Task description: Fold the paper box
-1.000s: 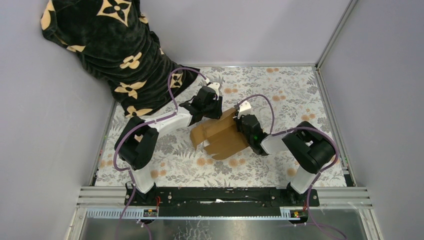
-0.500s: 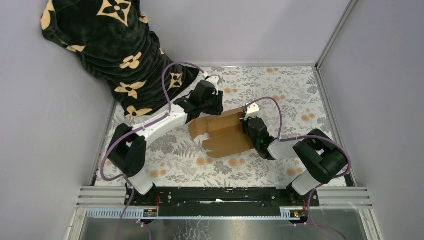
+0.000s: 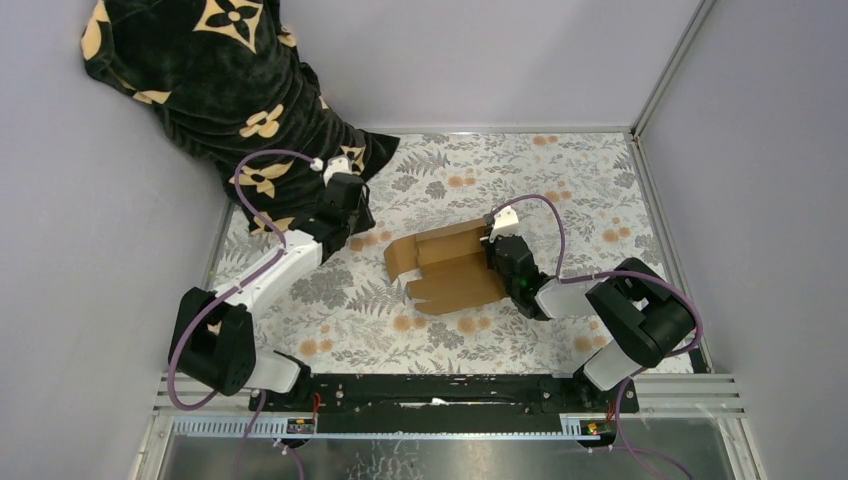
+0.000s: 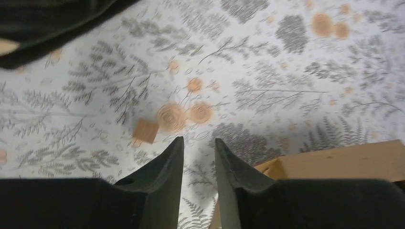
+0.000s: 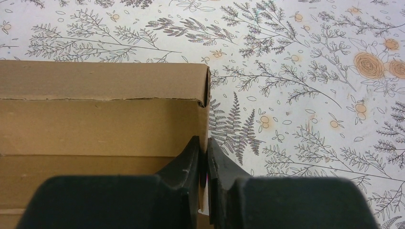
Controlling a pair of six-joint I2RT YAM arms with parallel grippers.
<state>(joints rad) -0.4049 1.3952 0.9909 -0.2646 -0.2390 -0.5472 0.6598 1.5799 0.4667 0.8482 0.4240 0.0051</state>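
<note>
The left gripper (image 4: 198,140) has backed off the paper box (image 3: 450,265), jaws apart and empty; only the right gripper (image 5: 206,139) pinches its wall, so folding seems paused.

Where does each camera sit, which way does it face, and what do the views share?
Top: above and behind the bases, looking down on the flowered table; the left arm and right arm both show.
Left wrist: on the left arm, looking down past the open left gripper; a corner of the paper box is at the right.
Right wrist: on the right arm, looking past the right gripper, shut on the box's edge.
Shared: all three show the paper box.
</note>
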